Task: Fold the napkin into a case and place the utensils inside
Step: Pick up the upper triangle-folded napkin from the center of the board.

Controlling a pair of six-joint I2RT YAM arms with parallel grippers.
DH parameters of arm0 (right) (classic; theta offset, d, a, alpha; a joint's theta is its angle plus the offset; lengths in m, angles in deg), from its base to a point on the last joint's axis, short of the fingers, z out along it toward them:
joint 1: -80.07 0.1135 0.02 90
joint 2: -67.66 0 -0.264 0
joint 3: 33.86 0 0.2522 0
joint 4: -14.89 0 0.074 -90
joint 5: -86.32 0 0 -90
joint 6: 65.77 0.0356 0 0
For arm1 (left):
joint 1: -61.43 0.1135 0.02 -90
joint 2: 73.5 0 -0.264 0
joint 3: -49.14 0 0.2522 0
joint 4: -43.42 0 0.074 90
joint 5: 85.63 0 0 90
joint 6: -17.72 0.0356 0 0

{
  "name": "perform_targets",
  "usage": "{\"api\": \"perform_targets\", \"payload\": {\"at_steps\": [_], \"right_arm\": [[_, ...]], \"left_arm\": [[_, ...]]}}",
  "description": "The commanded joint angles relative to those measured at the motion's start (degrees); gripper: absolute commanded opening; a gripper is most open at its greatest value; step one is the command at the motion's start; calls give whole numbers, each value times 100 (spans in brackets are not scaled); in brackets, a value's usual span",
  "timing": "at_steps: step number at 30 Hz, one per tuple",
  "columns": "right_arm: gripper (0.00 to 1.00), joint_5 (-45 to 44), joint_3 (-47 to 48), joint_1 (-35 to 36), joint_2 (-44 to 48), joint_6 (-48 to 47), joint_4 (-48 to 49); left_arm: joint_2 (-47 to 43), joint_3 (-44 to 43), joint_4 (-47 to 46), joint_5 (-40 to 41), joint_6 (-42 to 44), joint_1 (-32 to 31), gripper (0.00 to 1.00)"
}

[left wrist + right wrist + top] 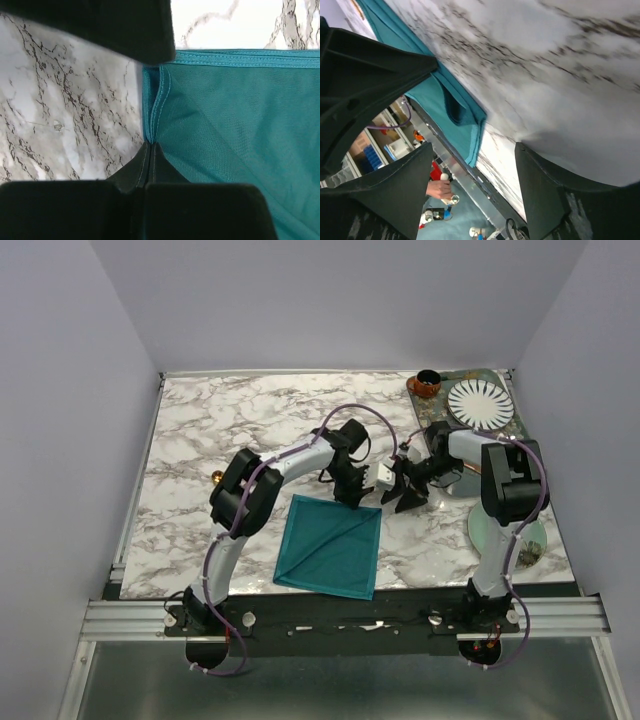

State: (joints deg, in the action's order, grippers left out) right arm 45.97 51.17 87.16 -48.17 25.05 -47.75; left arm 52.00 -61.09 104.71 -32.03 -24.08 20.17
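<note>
Folding is barely begun: the soft teal square cloth napkin (330, 550) lies between the arms, one diagonal fold showing, no narrow case, no utensils inside. The left gripper (350, 492) pinches the napkin's far hem; the right gripper (403, 492) hangs spread beside its far right corner. White grey-veined marble tabletop (220, 430) beneath, plain lavender walls (330, 300) beyond

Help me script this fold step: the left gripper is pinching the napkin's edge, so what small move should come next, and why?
Probably raise the left gripper a little and draw the pinched hem across the napkin. Its jaws are shut on the hemmed edge near a corner, the cloth lies flat on the table, and the right gripper is open and holds nothing.
</note>
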Motion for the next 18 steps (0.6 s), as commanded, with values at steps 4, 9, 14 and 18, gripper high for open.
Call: {"api": "perform_targets", "payload": {"at_steps": [4, 9, 14, 18], "right_arm": [[83, 273, 353, 240, -475, 243, 414], [86, 379, 458, 310, -642, 226, 476], [88, 572, 485, 547, -809, 173, 511], [93, 643, 555, 741, -959, 147, 546]], "left_arm": [[-551, 681, -375, 178, 92, -32, 0], [-920, 1050, -648, 142, 84, -40, 0], [-1158, 1349, -964, 134, 84, -32, 0], [-1342, 1543, -1123, 72, 101, -32, 0]]}}
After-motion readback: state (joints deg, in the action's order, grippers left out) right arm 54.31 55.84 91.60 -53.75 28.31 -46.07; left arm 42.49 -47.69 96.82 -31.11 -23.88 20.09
